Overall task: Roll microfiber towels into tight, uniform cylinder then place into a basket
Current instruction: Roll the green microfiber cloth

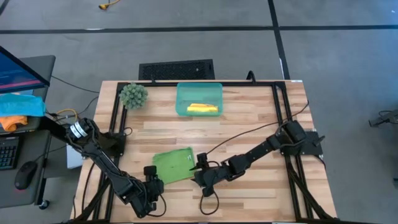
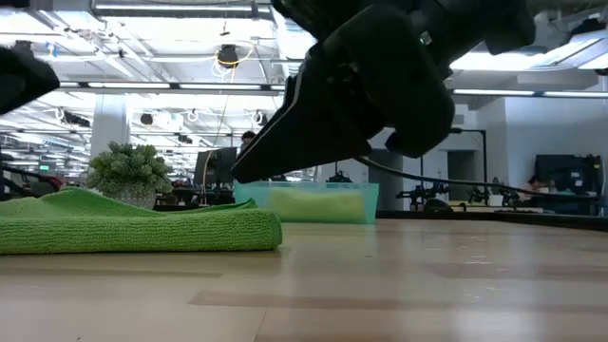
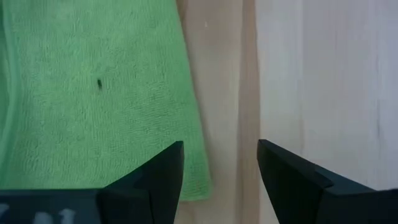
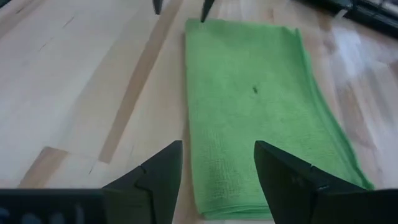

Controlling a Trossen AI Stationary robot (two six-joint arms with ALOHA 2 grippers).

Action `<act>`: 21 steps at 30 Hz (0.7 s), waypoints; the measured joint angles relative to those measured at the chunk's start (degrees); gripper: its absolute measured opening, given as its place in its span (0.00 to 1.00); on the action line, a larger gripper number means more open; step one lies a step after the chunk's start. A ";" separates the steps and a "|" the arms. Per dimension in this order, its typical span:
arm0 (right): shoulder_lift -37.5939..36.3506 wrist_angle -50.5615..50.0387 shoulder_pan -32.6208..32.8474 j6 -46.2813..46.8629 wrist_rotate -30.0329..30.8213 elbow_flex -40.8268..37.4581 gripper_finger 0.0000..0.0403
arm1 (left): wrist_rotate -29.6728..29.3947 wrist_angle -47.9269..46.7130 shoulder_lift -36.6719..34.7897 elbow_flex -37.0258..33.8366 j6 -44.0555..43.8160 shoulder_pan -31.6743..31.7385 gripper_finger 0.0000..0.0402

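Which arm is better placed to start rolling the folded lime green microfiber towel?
Neither clearly: the right open end effector sits at one corner of the lime green microfiber towel. The left end effector, also open, sits at another corner.

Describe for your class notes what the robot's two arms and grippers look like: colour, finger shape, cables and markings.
Both arms are dark, nearly black, jointed links. The left gripper and right gripper each carry two flat black fingers tapering to angled tips. The left arm has a pale silver-white band near its base; a thin black cable trails along the right arm and loops on the wooden table. No readable markings show.
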 joint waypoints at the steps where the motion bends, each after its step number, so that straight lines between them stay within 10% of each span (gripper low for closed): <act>1: -0.01 -0.07 -0.27 0.00 -0.82 0.00 0.55 | -0.02 -0.01 0.25 -0.31 -0.07 0.00 0.49; 21: 3.67 -1.31 -2.90 1.66 -2.06 0.04 0.55 | -2.71 -2.49 6.11 -1.28 -7.55 -0.07 0.49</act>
